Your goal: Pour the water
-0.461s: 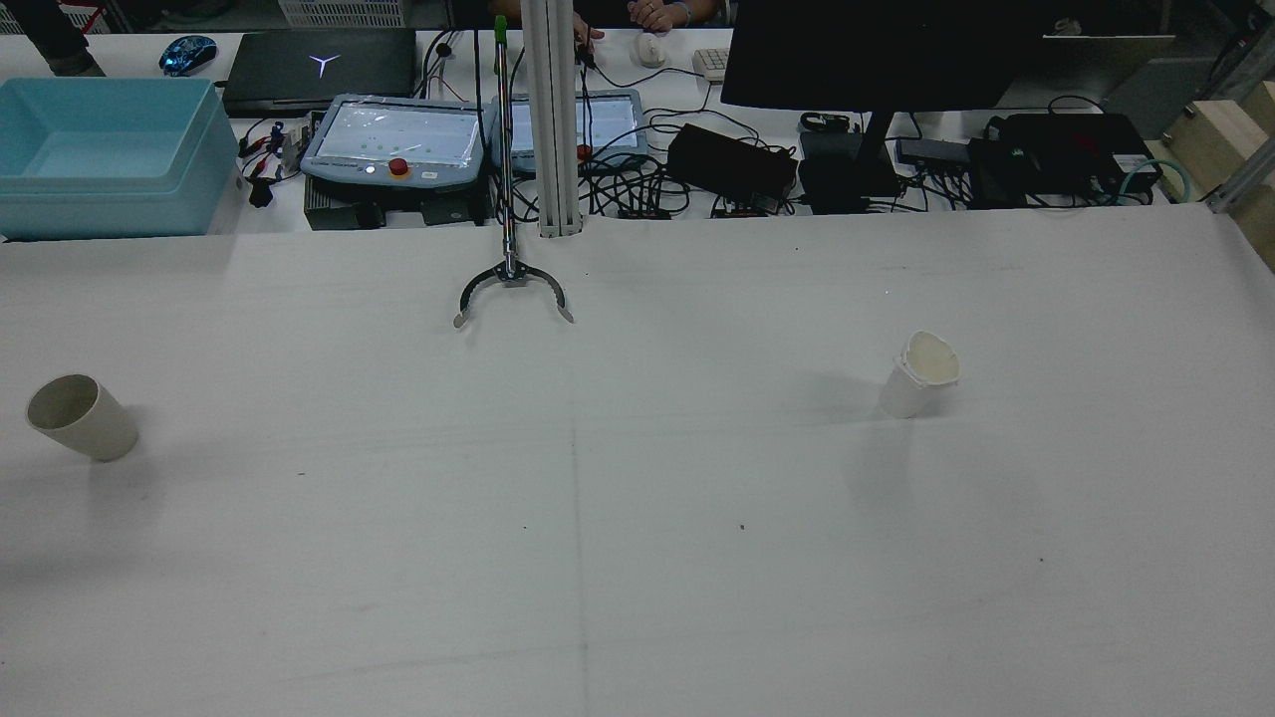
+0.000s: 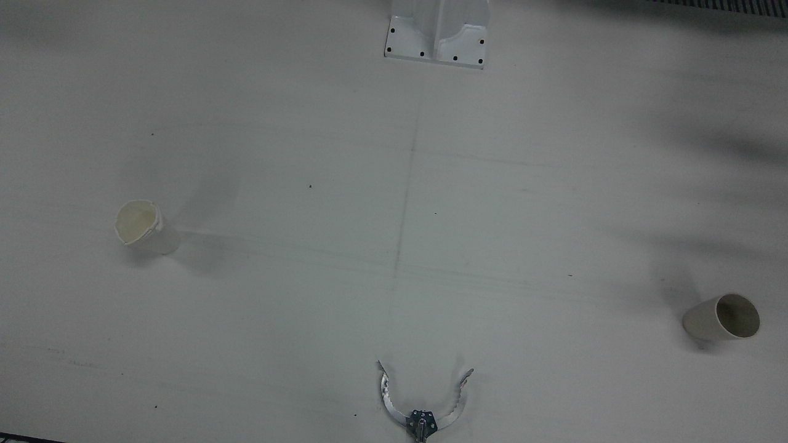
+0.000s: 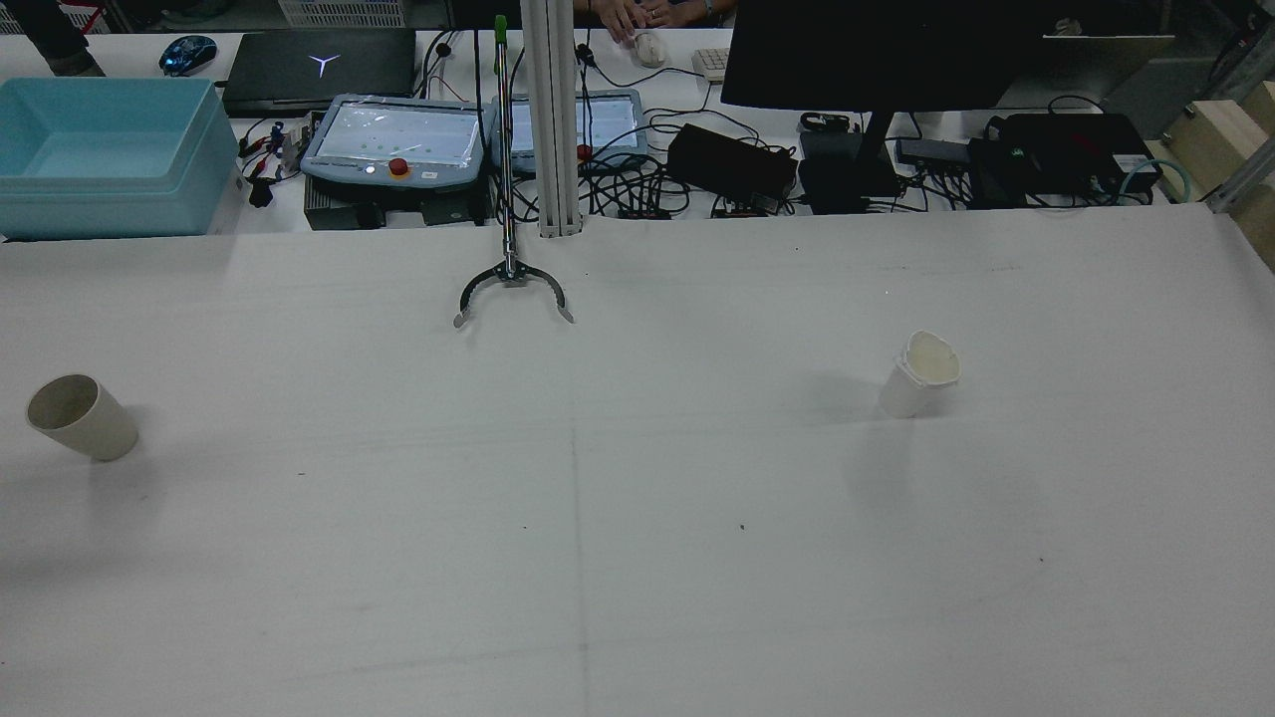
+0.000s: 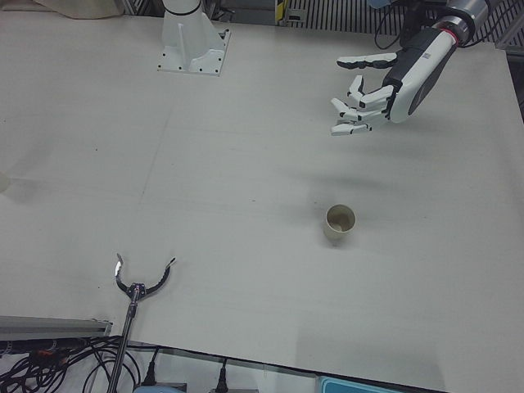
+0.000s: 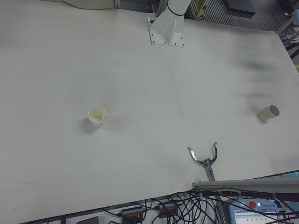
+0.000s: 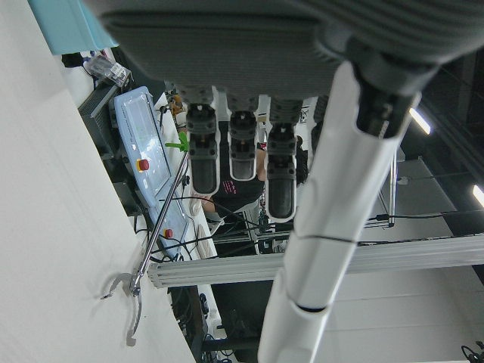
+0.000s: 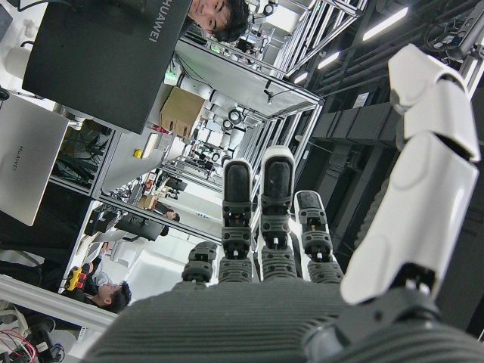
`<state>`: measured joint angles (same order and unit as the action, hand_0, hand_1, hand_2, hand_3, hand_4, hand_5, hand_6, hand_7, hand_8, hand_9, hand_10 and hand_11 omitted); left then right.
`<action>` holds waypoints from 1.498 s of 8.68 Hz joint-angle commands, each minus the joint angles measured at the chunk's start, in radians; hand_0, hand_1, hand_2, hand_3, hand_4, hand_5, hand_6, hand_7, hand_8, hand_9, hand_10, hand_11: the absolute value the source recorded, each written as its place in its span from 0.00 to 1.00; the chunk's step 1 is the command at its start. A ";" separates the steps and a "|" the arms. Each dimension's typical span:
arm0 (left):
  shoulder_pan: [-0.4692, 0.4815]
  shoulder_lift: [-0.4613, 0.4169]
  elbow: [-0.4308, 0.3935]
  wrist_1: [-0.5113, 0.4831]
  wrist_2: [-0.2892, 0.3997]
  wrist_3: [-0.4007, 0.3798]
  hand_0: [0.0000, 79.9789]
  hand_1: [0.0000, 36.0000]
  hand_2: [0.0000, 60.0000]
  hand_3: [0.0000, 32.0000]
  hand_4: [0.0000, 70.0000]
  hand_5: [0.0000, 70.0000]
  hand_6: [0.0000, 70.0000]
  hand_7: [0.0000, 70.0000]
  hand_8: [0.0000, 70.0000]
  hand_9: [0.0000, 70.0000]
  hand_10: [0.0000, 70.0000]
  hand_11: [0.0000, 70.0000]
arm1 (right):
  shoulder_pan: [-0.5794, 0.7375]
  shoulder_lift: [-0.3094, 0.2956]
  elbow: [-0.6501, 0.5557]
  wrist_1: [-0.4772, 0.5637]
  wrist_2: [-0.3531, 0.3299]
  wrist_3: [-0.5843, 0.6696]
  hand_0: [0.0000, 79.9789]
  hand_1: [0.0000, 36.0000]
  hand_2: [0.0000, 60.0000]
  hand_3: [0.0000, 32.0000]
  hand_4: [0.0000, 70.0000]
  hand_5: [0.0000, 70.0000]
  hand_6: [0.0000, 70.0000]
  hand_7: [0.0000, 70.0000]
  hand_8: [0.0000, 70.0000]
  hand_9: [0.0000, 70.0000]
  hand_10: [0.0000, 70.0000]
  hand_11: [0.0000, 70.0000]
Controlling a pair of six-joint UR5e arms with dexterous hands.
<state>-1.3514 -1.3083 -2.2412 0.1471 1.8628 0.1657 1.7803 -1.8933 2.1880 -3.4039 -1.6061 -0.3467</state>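
A: Toward the table's [image 3: 637,558] left edge stands one paper cup [image 3: 82,416], upright; the dented cup [image 3: 918,373] stands well apart on the right half.

B: And the hands?

A: Left hand [image 4: 385,82] hovers high, fingers spread, holding nothing. Right hand [image 7: 287,249] shows only in its own camera, fingers apart, empty too.

B: How would they handle?

A: Light, thin-walled, easily crushed, I judge. Grip mid-wall, gently, below the rim.
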 commanded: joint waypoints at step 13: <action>0.102 -0.163 0.287 -0.165 -0.214 0.322 1.00 1.00 0.00 0.00 0.32 0.29 0.24 0.22 0.19 0.06 0.17 0.31 | 0.013 0.062 -0.020 0.000 -0.058 -0.241 0.65 0.60 0.21 1.00 0.00 0.12 0.08 0.05 0.10 0.08 0.00 0.00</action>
<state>-1.3220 -1.4455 -2.0283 0.0304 1.7401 0.4357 1.7934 -1.8264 2.1818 -3.4015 -1.6607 -0.5777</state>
